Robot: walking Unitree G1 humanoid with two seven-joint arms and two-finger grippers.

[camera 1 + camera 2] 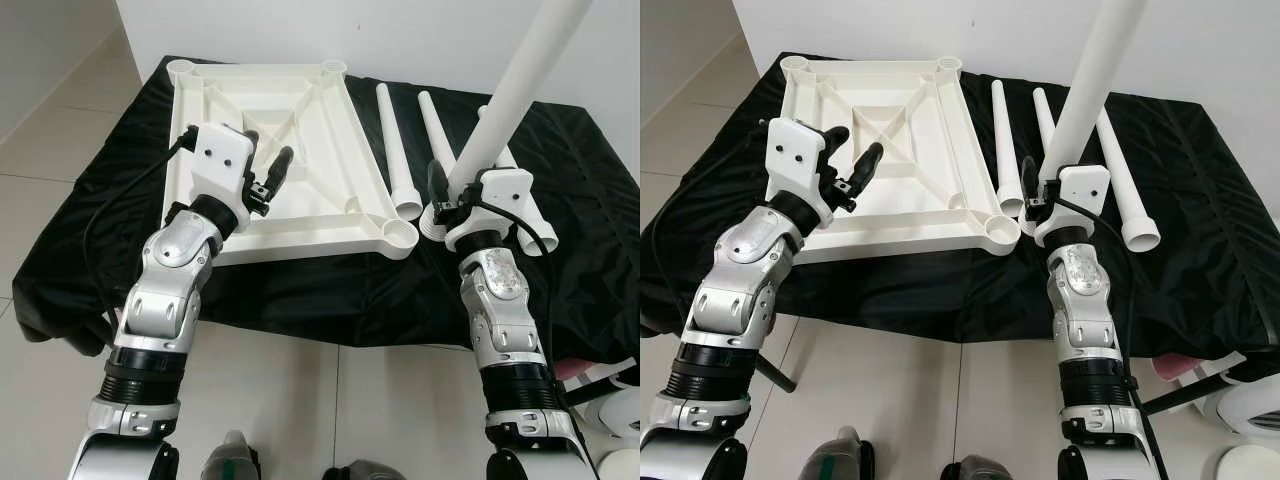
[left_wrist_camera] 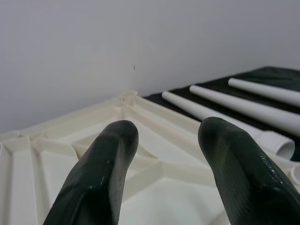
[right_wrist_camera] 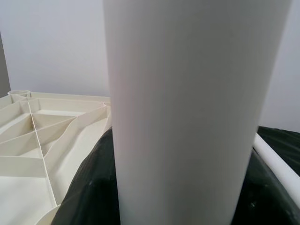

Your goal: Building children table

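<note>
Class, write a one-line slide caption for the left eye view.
Right gripper lifts a table leg upright beside the upturned tabletop; left gripper hovers open.

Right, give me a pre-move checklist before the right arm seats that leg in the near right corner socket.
1. Leg gripped: ok. The right gripper is shut on the raised leg, near its wide end.
2. Socket free: ok. The near right corner socket of the tabletop looks open, nothing in it.
3. Leg over socket: not ok. Its lower end sits to the right of the socket, beside the tabletop.
4. Leg upright: not ok. It tilts up and to the right.
5. Left gripper out of the way: ok. It hovers open over the tabletop's left half.
6. Spare legs out of the path: cannot tell; the nearest one's end lies beside the socket.
</note>
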